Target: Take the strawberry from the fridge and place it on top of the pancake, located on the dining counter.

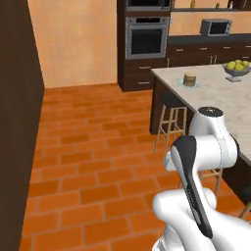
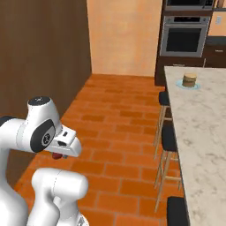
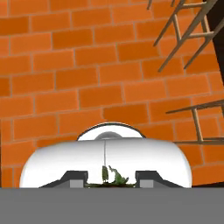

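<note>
My gripper [image 2: 58, 155] hangs low beside the robot's body over the brick floor, shut on the strawberry [image 2: 56, 155], which shows as a small red bit under the hand. In the hand view the berry's green leaves [image 3: 112, 175] sit between the fingertips [image 3: 77, 178]. The pancake [image 1: 190, 78] [image 2: 190, 80], a tan stack on a pale blue plate, rests near the far end of the dining counter [image 1: 215, 95] [image 2: 201, 128], well ahead and to the right of the gripper. The fridge is out of view.
Dark-seated stools [image 1: 171, 102] [image 2: 169, 137] line the counter's near side. A bowl of yellow-green fruit [image 1: 237, 68] stands further right on the counter. A dark wood panel [image 2: 39, 66] runs along the left. A wall oven [image 1: 146, 37] and a microwave [image 1: 215, 27] are at the back.
</note>
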